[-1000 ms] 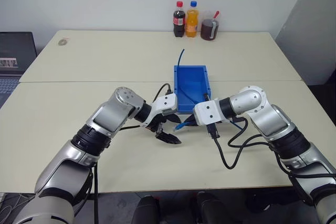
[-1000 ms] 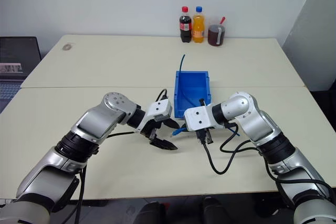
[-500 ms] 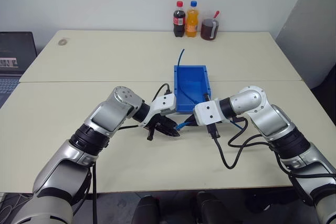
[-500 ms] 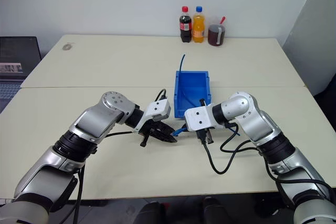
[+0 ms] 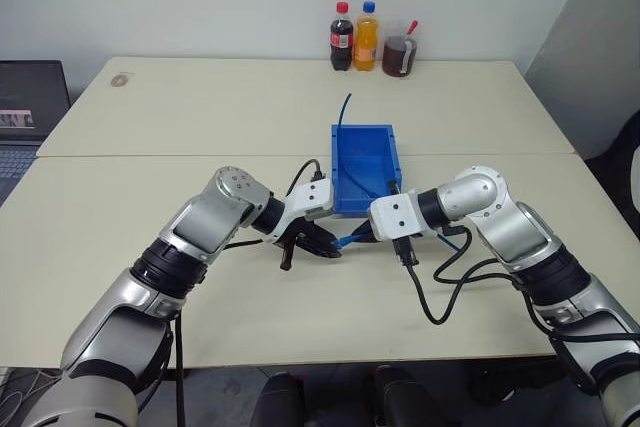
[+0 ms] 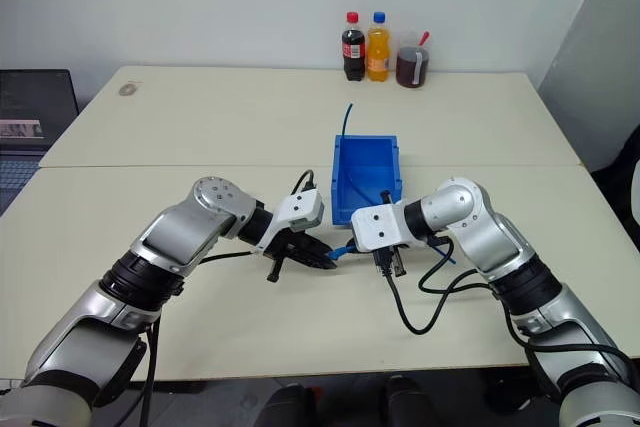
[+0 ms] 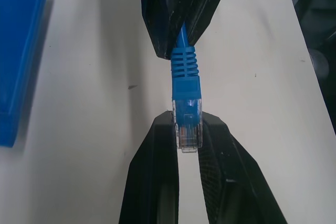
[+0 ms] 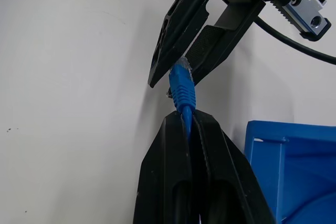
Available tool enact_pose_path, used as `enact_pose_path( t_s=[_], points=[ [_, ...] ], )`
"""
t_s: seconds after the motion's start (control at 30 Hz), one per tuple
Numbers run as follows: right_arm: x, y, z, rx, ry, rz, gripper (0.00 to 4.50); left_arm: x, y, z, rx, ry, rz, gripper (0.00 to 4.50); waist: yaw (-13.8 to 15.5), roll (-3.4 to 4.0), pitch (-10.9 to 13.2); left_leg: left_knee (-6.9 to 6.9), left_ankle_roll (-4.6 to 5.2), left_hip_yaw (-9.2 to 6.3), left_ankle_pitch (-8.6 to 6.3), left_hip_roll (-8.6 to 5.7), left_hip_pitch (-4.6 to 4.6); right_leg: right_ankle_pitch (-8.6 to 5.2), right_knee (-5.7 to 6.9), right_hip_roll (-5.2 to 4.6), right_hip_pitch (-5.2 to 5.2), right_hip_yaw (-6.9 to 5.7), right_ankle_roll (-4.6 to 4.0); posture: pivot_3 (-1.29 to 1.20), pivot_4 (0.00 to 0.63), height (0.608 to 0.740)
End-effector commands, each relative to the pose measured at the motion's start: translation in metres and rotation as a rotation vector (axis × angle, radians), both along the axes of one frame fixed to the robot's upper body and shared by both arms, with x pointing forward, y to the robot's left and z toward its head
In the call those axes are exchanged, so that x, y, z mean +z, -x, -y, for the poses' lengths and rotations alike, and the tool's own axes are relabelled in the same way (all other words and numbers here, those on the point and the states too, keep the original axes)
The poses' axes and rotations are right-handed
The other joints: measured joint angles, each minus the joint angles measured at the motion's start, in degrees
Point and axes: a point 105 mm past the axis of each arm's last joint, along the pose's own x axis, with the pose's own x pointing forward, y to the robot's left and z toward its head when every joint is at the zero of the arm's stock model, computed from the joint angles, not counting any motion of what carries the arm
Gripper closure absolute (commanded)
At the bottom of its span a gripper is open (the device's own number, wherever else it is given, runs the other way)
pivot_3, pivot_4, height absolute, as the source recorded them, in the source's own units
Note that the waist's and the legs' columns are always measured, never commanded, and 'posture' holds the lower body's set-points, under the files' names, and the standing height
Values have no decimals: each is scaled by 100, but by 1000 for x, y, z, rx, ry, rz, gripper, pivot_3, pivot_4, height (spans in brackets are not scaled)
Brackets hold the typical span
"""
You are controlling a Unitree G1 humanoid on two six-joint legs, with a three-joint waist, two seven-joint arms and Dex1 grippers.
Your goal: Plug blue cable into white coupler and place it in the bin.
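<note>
With the left gripper [image 7: 187, 121] pinched flat on the clear plug [image 7: 187, 132] of the blue cable [image 7: 185, 74], and the right gripper [image 8: 188, 120] pressed together on the cord just behind the ribbed boot, treat the short span between the two grips as the critical zone. Located just in front of the bin [image 5: 336, 162], above the table [image 5: 200, 107], with the rest of the cord trailing out to the right behind the right gripper. Not yet mated with the white coupler, judging from the bare contacts at the plug tip. Expect the following faults. Bending or kinking at the boot if either gripper twists or pulls away from the bin while both grips are tight. Slipping of the plug out of the left fingertips [image 7: 157, 145], since only the smooth side faces are clamped and the tip projects between them. Blocking of the insertion, because the fingers cover the very end that must enter the socket; plan a regrip further back on the boot before any mating attempt. Possible pressing of the latch tab, though cannot tell on which face it lies. Dragging of the bin if the span is drawn too far from the lowered front lip. Release one grip before moving the other.
</note>
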Motion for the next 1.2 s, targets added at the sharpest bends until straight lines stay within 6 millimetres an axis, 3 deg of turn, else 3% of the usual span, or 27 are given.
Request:
enact_pose_path(
  t_s=[0.03,0.23,0.37,0.47,0.57,0.73,0.9,1.07,1.2],
  points=[
    [15,8,2,-8,-59,-40,3599,19,0,5,-7,58,58,4253,2,0,0,0,0,0,0,0,0,0,0,0,0,0,0,0,150,740],
    [26,8,12,-93,-107,-95,2174,18,2,3,8,72,52,4253,2,0,0,1,0,-3,0,0,0,0,1,0,2,-1,0,0,150,740],
    [59,6,16,-250,-308,-273,1137,19,1,-1,43,92,64,4253,-3,0,0,1,0,-2,0,0,0,0,2,0,1,0,0,0,150,740],
    [90,10,31,-382,-523,-507,1137,22,2,-8,104,155,55,4253,-1,1,0,1,0,-5,0,2,0,1,6,0,1,0,-1,0,150,740],
    [96,26,45,-441,-634,-712,1137,25,7,-13,159,223,22,4253,10,0,0,-1,-1,-15,0,3,-1,0,4,-3,4,1,-2,0,150,740],
    [73,61,50,-420,-715,-981,1137,56,12,-6,258,484,-79,4253,31,-1,-1,-2,0,-36,0,2,-12,-5,-1,-4,9,-10,-8,0,150,740],
    [38,67,31,-497,-720,-1086,1137,82,21,4,258,670,-242,4253,-7,-2,-3,5,0,-38,0,-5,-17,-18,1,-6,10,-10,21,0,150,740],
    [43,49,21,-517,-777,-1091,1137,85,51,6,146,656,-377,4253,-143,3,-2,2,0,-39,0,0,-9,-19,12,1,7,-7,23,0,150,740],
    [52,54,20,-435,-749,-1127,1137,79,60,4,126,618,-417,4253,-143,3,-2,-6,0,-41,0,1,-4,-20,11,2,8,-9,23,0,150,740]
  ],
)
